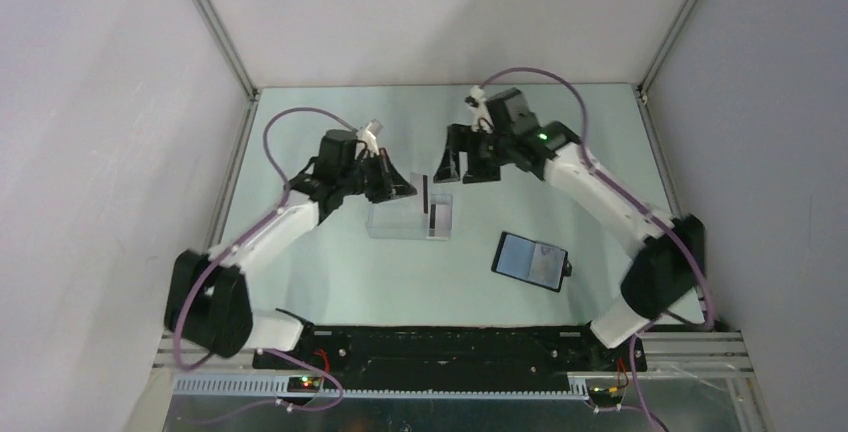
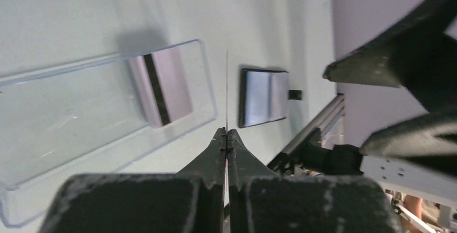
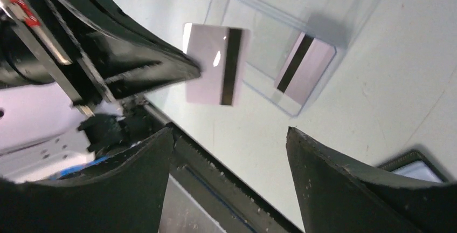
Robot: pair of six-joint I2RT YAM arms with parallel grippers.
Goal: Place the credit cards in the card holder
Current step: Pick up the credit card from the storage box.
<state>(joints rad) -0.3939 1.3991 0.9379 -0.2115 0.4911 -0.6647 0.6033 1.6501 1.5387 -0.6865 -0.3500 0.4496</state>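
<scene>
The left gripper (image 2: 227, 133) has its jaws pressed together on one credit card (image 3: 213, 71). The card stands on edge, clear of the tabletop (image 1: 330, 282), above the clear box (image 2: 64, 114). The box lies near the middle of the tabletop, slightly toward the left edge. A second credit card (image 2: 160, 87) with a dark stripe lies flat inside the box at the end nearer the right edge. The card holder (image 1: 530, 258) lies open and flat, pale inner face up, between the box and the right edge and closer to the near edge. It is apart from both grippers. The right gripper (image 3: 230, 133) hangs near the held card without touching it, jaws spread wide and holding nothing.
</scene>
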